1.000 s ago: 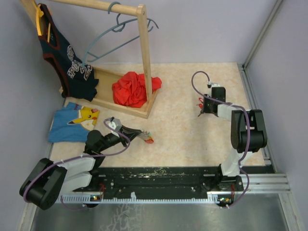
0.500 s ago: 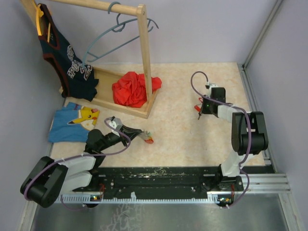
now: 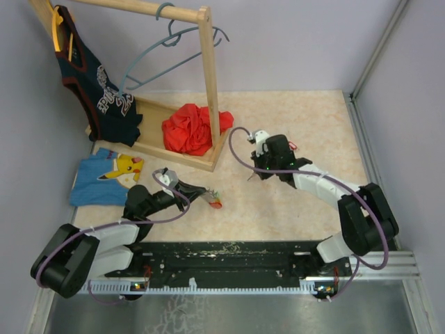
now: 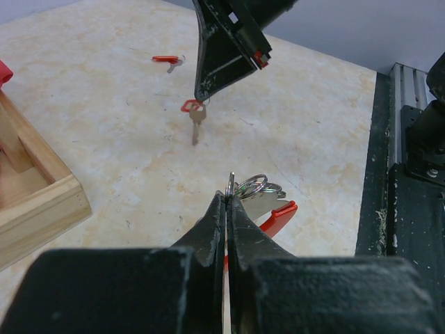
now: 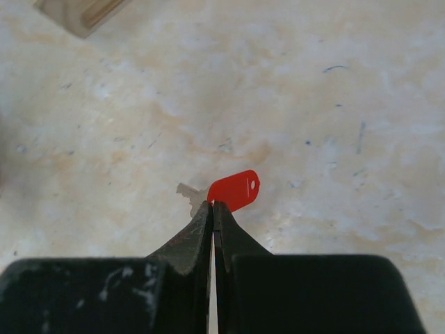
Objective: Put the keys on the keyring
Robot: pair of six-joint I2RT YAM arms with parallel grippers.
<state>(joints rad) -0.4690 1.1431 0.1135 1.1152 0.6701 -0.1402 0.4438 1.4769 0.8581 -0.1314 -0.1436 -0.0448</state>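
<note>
We see a pale beige tabletop [image 5: 334, 83] with a mottled, stone-like matt face, lightly scratched. The small key [image 5: 226, 191] has a smooth red plastic tag with a soft sheen and a dull grey metal blade. The thin wire keyring [image 4: 254, 182] is bright bare metal. The black fingers [image 5: 184, 243] of the right gripper [image 5: 212, 204] look like matt, scuffed plastic. The box frame [image 4: 42, 202] is raw pale wood, and the crumpled red cloth [image 3: 188, 129] is soft and matt.
</note>
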